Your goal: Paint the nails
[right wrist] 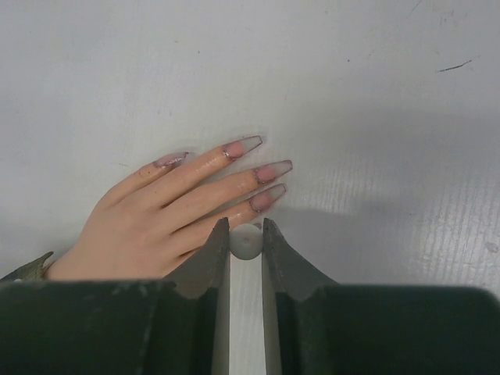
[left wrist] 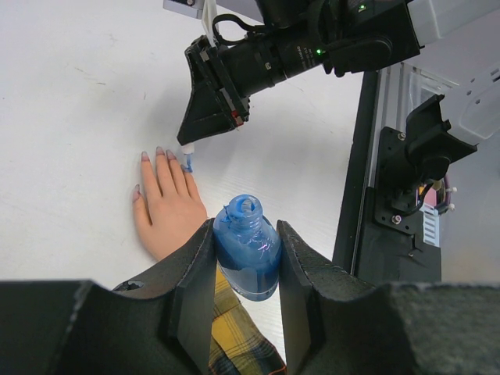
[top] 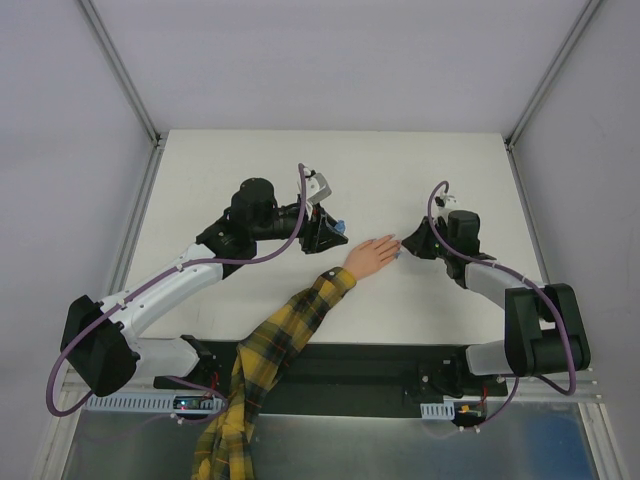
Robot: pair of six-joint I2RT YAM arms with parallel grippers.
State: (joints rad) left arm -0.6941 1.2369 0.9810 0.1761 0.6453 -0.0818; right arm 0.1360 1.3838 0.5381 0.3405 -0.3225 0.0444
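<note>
nails [right wrist: 273,169] flat, tips toward right gripper [right wrist: 245,227]

2 arms reach inward — left tool [left wrist: 244,234] and right tool [right wrist: 245,228] both clamped, facing each other.

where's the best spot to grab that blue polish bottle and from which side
Grip the blue polish bottle across its rounded body, coming from the side so the open neck stays clear for the white-capped brush in the right pincer. The body is widest, giving two fingers opposite faces; the neck is narrow and uncapped. The left pincer holds it this way.
</note>
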